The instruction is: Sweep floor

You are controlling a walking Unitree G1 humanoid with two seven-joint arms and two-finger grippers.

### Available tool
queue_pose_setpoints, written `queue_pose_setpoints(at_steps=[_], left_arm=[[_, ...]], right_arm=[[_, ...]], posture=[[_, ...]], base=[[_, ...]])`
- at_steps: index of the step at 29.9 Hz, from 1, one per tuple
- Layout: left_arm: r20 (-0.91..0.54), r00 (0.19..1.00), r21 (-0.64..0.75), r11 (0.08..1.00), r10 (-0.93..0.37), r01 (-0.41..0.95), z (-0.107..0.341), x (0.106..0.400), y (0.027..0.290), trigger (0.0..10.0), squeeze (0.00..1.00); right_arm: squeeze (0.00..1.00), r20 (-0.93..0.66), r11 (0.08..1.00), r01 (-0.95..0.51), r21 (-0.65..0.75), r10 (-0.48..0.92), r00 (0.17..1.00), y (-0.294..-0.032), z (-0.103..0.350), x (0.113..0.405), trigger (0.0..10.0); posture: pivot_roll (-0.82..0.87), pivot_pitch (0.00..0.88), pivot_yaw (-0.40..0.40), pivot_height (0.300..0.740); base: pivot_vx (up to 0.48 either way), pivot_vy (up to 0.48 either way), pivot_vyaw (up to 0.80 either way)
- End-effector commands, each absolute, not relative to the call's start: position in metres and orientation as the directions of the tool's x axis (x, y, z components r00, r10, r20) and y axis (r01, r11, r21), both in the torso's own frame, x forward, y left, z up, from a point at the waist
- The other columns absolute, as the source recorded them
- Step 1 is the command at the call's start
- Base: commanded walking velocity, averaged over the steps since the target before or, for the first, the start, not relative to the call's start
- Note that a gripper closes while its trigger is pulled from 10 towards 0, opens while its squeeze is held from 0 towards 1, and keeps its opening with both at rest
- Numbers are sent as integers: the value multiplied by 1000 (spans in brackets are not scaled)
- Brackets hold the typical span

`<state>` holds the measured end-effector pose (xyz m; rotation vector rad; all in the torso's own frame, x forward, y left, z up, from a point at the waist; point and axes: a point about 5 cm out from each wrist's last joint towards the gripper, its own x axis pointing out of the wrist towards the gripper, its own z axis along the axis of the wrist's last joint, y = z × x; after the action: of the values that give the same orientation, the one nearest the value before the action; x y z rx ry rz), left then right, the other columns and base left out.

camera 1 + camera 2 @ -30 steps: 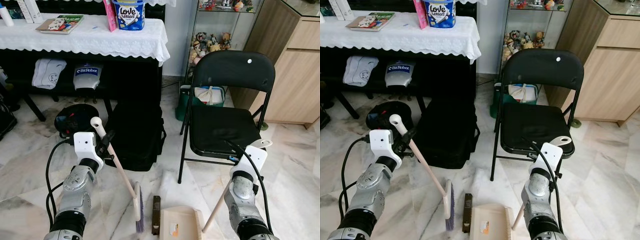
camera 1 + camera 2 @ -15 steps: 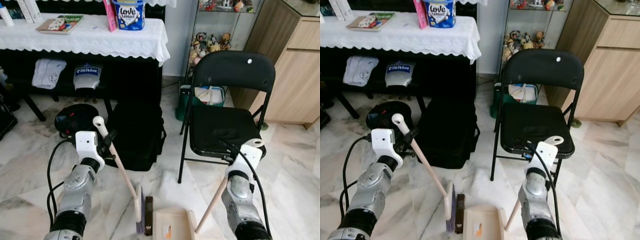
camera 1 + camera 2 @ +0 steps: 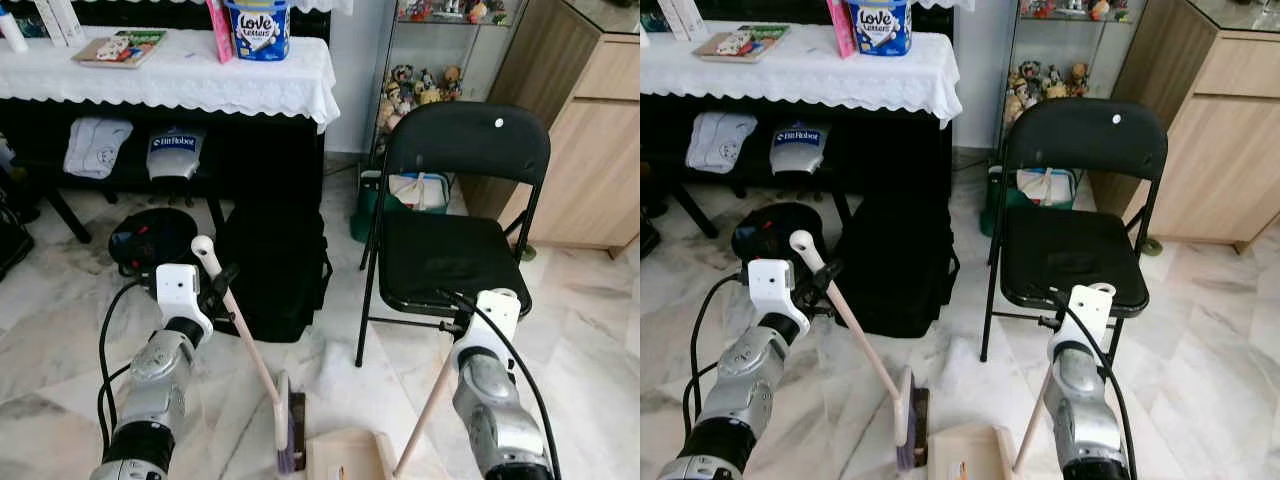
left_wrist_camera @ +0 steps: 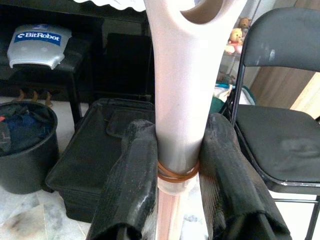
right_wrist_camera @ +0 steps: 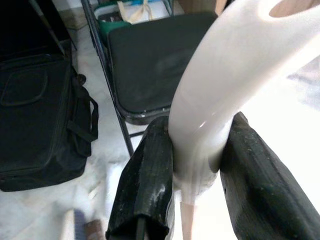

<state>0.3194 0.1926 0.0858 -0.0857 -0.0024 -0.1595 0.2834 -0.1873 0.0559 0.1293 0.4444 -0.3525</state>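
Left gripper (image 4: 177, 165) clamps the broom (image 3: 250, 350) high on its light, stiff, slippery handle; right gripper (image 5: 195, 170) likewise grips the dustpan (image 3: 345, 460), both meeting on the floor (image 3: 60, 310) before the chair (image 3: 450, 250).

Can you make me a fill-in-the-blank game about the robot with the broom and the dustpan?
1. The left gripper is shut on the handle of the ____.
2. The right gripper holds the handle of the ____.
3. The dark brown object on the floor lies right beside the broom's ____.
4. The folding chair beside the black bag is coloured ____.

Missing words: broom; dustpan; bristles; black
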Motion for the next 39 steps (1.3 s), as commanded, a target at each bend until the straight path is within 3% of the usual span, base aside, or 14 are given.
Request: queue_pose_setpoints(at_steps=[1, 8, 21, 25, 27, 30, 39], left_arm=[[31, 984, -87, 980, -175, 177, 92, 322, 191, 10000, 0], [20, 983, -88, 979, -184, 185, 91, 321, 191, 10000, 0], [4, 980, -88, 976, -200, 199, 89, 322, 188, 10000, 0], [3, 980, -86, 976, -200, 200, 89, 323, 188, 10000, 0], [3, 980, -84, 977, -197, 197, 89, 323, 188, 10000, 0], [4, 981, -83, 978, -192, 192, 89, 323, 189, 10000, 0], [42, 991, -70, 989, -130, 132, 94, 324, 195, 10000, 0]], right_arm=[[0, -573, 897, 406, 172, -245, 783, -179, 40, 272, 10000], [0, -641, 844, 452, 289, -180, 746, -173, 41, 267, 10000], [0, -686, 778, 496, 387, -118, 718, -168, 44, 267, 10000], [0, -658, 840, 458, 291, -172, 733, -172, 49, 269, 10000], [0, -603, 905, 409, 115, -263, 753, -180, 56, 270, 10000], [0, -539, 922, 388, 16, -319, 780, -184, 65, 273, 10000], [0, -324, 914, 402, -48, -395, 860, -190, 89, 285, 10000]], posture=[[-70, 74, -23, 740], [-68, 75, -23, 740], [-67, 71, -21, 740], [-67, 71, -21, 740], [-66, 68, -21, 740], [-66, 68, -21, 740], [-64, 64, -24, 740]], base=[[0, 0, 0], [0, 0, 0], [0, 0, 0], [0, 0, 0], [0, 0, 0], [0, 0, 0], [0, 0, 0]])
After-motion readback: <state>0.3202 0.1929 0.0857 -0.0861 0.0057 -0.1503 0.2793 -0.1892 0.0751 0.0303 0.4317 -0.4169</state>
